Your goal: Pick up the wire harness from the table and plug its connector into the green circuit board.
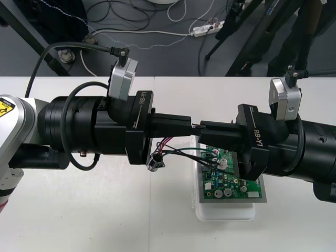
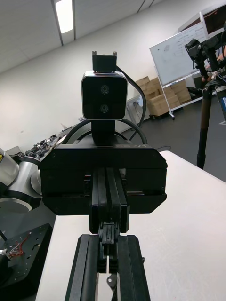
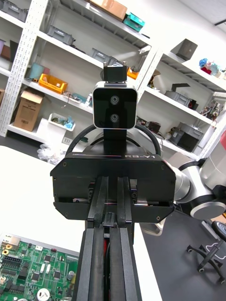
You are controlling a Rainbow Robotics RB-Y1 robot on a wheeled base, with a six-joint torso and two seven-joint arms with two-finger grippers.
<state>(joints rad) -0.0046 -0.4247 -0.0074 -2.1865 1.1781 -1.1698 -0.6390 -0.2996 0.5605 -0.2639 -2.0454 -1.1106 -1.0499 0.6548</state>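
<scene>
Over the light table (image 1: 79, 220), left gripper (image 1: 189, 125) and right gripper (image 1: 201, 126) are met tip to tip, both jaws nearly closed; what is pinched cannot be told. The wire harness (image 1: 176, 149) is hung just under them, wires trailing toward the green circuit board (image 1: 231, 186) below the right's. It could be dropped or snagged if released early.

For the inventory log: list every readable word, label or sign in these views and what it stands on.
"RB-Y1": white print on the left gripper's black body.
"RB-Y1": likewise on the right gripper's body, seen from front and left wrist views.
A yellow warning sticker on the left arm: cut off, unreadable.
Print on the green circuit board: too small to read.
</scene>
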